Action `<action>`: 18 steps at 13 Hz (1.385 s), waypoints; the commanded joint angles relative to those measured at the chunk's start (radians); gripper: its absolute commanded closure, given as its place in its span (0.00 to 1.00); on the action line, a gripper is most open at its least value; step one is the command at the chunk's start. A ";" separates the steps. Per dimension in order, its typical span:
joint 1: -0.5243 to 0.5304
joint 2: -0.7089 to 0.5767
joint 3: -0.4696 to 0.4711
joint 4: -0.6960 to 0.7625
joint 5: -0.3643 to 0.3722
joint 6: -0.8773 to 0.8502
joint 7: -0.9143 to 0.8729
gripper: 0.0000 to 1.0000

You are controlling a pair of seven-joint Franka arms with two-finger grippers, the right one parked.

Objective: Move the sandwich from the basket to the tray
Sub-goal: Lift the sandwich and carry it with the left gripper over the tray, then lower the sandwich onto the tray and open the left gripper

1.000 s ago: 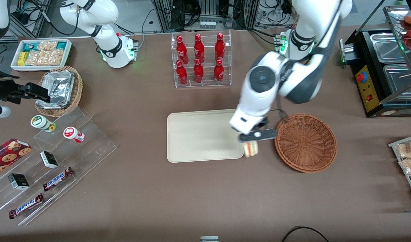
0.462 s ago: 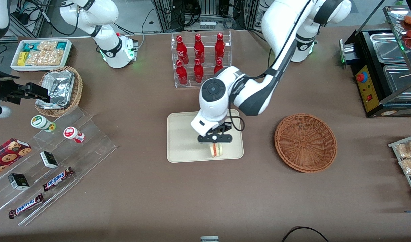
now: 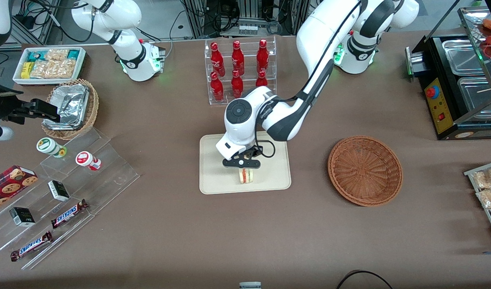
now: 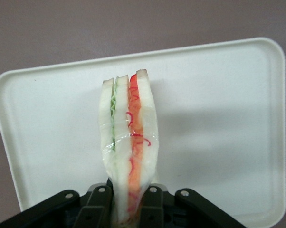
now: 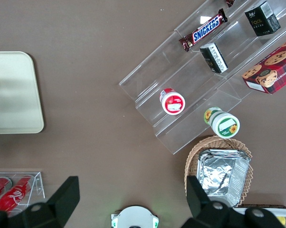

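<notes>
My gripper hangs over the cream tray, shut on the sandwich, a pale wedge with red, orange and green layers. In the left wrist view the sandwich stands on edge between the black fingers, with the tray spread beneath it. Whether the sandwich touches the tray I cannot tell. The reddish-brown wicker basket sits beside the tray, toward the working arm's end of the table, with nothing in it.
A clear rack of red bottles stands farther from the front camera than the tray. Toward the parked arm's end lie clear steps with snack bars and cups, plus a tan basket of foil containers. The tray's corner shows in the right wrist view.
My gripper has carried the sandwich from between basket and tray to over the tray, moving toward the parked arm's end. The jaws stay shut on it.
</notes>
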 commanded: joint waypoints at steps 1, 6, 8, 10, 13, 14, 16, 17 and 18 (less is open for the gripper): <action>-0.011 0.021 0.013 0.010 -0.012 0.020 -0.034 1.00; -0.034 0.046 0.013 -0.002 -0.010 0.068 -0.040 0.88; -0.045 0.042 0.013 -0.016 -0.010 0.064 -0.042 0.20; -0.044 0.041 0.013 -0.018 -0.010 0.061 -0.042 0.00; -0.034 -0.002 0.016 -0.015 -0.010 0.032 -0.040 0.00; -0.031 -0.025 0.018 -0.012 -0.011 0.007 -0.040 0.00; -0.001 -0.091 0.019 -0.012 -0.019 -0.022 -0.040 0.00; 0.012 -0.127 0.021 -0.012 -0.042 -0.036 -0.040 0.00; 0.024 -0.166 0.021 -0.012 -0.056 -0.068 -0.040 0.00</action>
